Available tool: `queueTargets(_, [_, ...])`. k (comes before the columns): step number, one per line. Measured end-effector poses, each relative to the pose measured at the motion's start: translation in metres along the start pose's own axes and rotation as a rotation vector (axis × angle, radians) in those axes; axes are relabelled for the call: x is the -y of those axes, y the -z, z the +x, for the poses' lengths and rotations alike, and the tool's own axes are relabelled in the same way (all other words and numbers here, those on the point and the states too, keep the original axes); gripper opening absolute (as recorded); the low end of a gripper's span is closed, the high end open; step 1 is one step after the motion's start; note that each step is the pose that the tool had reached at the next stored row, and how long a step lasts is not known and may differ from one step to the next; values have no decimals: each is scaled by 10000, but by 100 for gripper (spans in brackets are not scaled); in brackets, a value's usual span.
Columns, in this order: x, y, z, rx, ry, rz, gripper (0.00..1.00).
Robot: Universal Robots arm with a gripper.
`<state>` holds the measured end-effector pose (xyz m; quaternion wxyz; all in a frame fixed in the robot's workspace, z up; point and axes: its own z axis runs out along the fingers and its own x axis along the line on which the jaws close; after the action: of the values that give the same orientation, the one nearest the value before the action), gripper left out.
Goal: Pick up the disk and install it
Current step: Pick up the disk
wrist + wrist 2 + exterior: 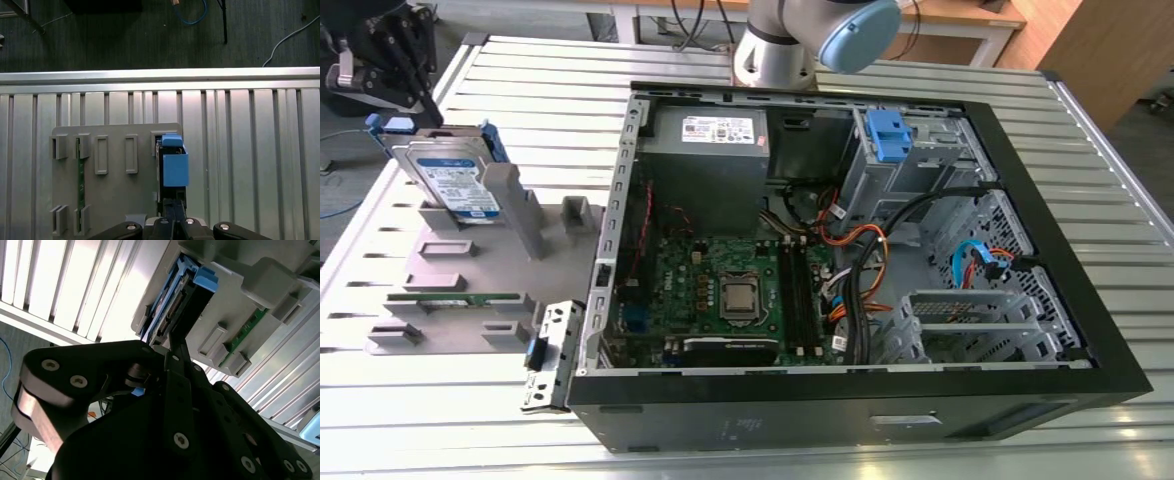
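Observation:
The disk (454, 180) stands on edge in a slot of the grey holder (467, 260) at the exterior view's left, with its white-and-blue label facing out and blue rails along its sides. My black gripper (411, 98) hangs just above its top end. In both wrist views the two fingers lie pressed together, and the gripper (173, 345) (173, 205) ends right at one end of the disk (187, 305) (174, 165). Nothing shows between the fingers. The disk's blue handle faces the first wrist camera.
An open computer case (854, 400) lies to the exterior view's right of the holder, with a grey power supply (707, 140), a motherboard and a metal cage bearing a blue bracket (887, 135). A green board (454, 296) sits in another holder slot. The slatted metal table (520, 80) ends just beyond the holder (115, 200).

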<state>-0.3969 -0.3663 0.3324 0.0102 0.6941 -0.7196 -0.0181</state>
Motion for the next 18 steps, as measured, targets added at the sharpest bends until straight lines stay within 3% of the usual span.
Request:
queueTargets(8, [0,0,1,0,0,1,11])
queueTargets(10, [0,0,1,0,0,0,23])
queueTargets(13, [0,0,1,0,0,0,29])
queueTargets(14, [0,0,2,0,0,1,41])
queueTargets(18, [0,0,2,0,1,0,52])
